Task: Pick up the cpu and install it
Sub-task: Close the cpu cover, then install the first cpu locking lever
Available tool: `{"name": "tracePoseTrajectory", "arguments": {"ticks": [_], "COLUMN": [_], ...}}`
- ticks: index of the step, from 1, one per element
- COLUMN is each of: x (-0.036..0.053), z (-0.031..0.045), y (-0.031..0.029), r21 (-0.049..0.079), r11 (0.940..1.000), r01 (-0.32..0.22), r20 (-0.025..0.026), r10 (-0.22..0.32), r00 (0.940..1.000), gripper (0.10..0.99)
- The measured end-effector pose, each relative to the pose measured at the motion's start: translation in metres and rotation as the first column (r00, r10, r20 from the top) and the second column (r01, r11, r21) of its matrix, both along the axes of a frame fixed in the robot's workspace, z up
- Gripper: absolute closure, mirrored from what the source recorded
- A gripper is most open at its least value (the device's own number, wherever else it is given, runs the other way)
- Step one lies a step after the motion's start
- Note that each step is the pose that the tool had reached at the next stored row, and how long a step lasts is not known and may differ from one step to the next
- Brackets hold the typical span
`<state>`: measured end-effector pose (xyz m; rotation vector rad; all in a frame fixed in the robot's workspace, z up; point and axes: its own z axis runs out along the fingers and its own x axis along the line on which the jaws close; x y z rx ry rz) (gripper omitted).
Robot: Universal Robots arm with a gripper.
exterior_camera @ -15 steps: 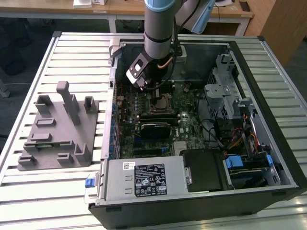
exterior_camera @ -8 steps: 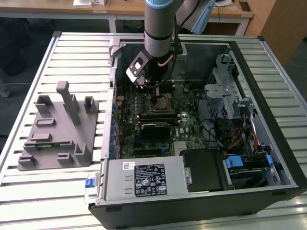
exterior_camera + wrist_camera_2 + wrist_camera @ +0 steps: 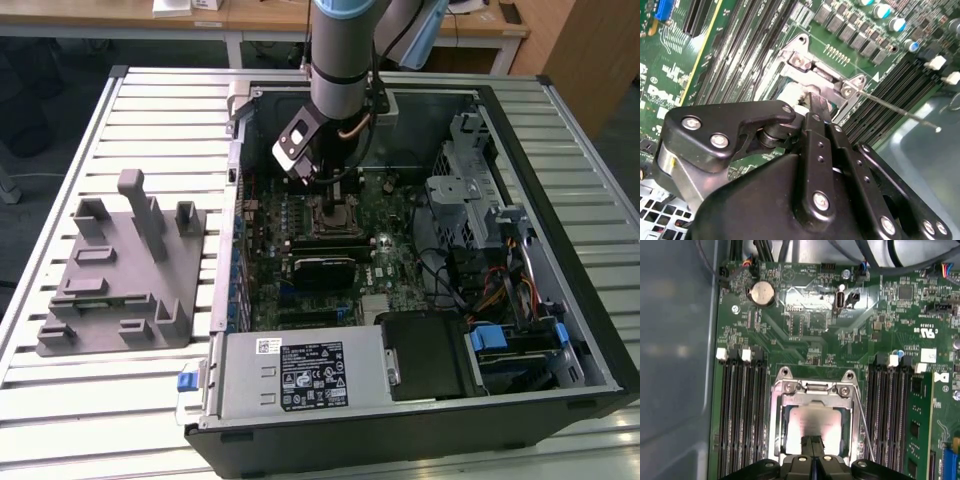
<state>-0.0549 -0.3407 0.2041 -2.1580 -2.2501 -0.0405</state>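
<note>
We see the hand (image 3: 812, 440) clenched empty just over the cpu (image 3: 800, 425), lying flat in the socket (image 3: 812, 388); we judge it light, stiff, fragile underneath, best held by opposite edges.

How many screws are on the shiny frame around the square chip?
2. One screw sits at one end of the frame's bar farthest from the pincer, the other at its opposite end. More may hide under the pincer.
</note>
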Motion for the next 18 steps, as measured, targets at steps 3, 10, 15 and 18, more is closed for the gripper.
{"name": "tracePoseTrajectory", "arguments": {"ticks": [3, 10, 15, 18], "x": [0.0034, 0.0088, 0.0096, 0.0097], "z": [0.0, 0.0, 0.0, 0.0021], "y": [0.0, 0.0, 0.0, 0.0], "r21": [0.0, 0.0, 0.0, 0.0], "r11": [1.0, 1.0, 1.0, 1.0], "r01": [0.0, 0.0, 0.0, 0.0], "r20": [0.0, -0.0001, -0.0001, -0.0002], "r10": [0.0, 0.0, 0.0, 0.0], "r00": [1.0, 1.0, 1.0, 1.0], "gripper": [0.973, 0.973, 0.973, 0.973]}}
